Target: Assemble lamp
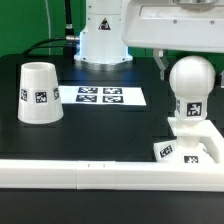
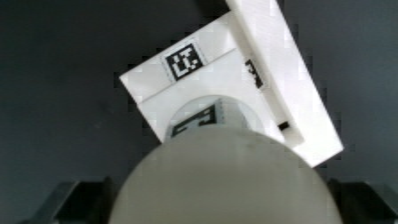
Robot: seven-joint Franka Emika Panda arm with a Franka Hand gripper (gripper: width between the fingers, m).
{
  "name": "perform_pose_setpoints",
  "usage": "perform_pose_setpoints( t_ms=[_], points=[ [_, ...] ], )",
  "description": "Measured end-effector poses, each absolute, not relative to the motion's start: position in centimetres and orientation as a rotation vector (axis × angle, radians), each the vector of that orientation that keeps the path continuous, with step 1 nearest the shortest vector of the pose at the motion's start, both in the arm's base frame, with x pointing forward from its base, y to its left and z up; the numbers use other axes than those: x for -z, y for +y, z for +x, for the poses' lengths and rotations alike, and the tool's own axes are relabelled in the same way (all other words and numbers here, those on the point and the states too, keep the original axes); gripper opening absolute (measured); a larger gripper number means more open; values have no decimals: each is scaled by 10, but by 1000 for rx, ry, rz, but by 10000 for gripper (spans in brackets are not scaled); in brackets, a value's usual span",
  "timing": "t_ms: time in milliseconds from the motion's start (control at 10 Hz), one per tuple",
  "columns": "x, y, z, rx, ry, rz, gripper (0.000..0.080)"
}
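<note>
The white bulb (image 1: pixel 190 80) stands upright with its stem on the flat square base (image 1: pixel 203 148) at the exterior view's right, just behind the long white rail. My gripper (image 1: pixel 188 60) hangs over the bulb's round head, a dark finger showing beside it. In the wrist view the bulb head (image 2: pixel 222 170) fills the space between the two dark fingers (image 2: pixel 71 200), with their pads against it at each side, so the gripper (image 2: pixel 217 205) is closed on it. The base (image 2: pixel 267 60) lies beyond the bulb. The tapered shade (image 1: pixel 38 92) stands mouth down at the exterior view's left.
The marker board (image 1: pixel 100 97) lies flat in the middle of the black table. The long white rail (image 1: pixel 90 175) runs along the front edge. The arm's white base (image 1: pixel 100 40) stands at the back.
</note>
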State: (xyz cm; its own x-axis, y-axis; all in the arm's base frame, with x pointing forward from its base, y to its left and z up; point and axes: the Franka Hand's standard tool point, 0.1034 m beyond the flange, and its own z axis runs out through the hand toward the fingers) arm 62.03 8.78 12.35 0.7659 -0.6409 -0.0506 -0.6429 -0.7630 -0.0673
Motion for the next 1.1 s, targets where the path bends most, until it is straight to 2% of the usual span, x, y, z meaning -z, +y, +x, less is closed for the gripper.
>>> perform_pose_setpoints(
  t_ms=[700,800,1100],
  points=[
    [-124,98,620,-92,1640,-2556,577],
    [-124,98,620,-91,1610,-2574,652],
    [-126,94,622,-76,1370,-2709,692]
  ],
)
